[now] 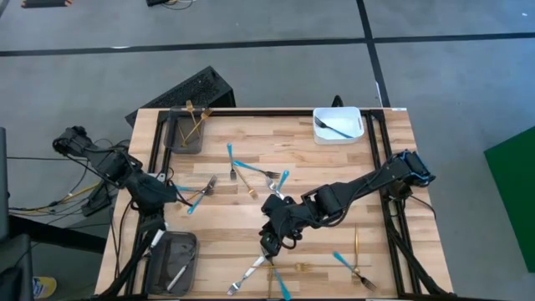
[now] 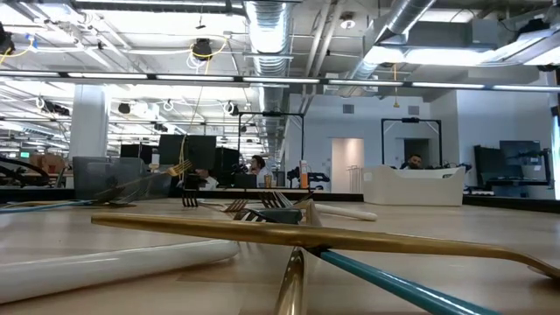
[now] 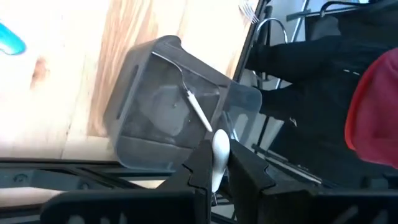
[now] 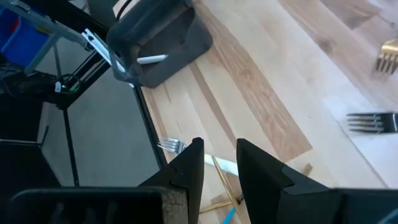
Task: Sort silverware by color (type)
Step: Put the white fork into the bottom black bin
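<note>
The silverware (image 1: 251, 180) lies scattered over the wooden bench (image 1: 334, 163), most of it in the middle and along the near edge. A blue-handled fork (image 1: 231, 162) in the middle lies with its long axis running near to far, a second blue fork (image 1: 279, 182) slants beside it, and another blue one (image 1: 349, 265) slants near the right near corner, next to a gold piece (image 1: 356, 242) lying near to far. A white-handled fork (image 1: 247, 274) slants at the near edge, close to a crossing gold piece (image 1: 269, 280).

The left hand (image 3: 214, 169) is closed on a white utensil (image 3: 219, 152), gripping its handle end, above the gray tray (image 1: 173, 260) at the near left corner. That tray holds one white-handled fork (image 3: 189, 99), lying aslant across its floor. A second dark tray (image 1: 185, 130) at the far left corner holds gold forks (image 1: 194, 124), roughly near to far. The white bin (image 1: 338, 124) at the far right holds a dark-looking utensil (image 1: 334, 128) lying aslant.

The right hand (image 4: 219, 163) hovers low over the middle near part of the bench, its fingers parted a little and holding nothing; a white-handled fork (image 4: 186, 152) lies just beyond its tips, crossed by a thin gold piece (image 4: 225, 182).
</note>
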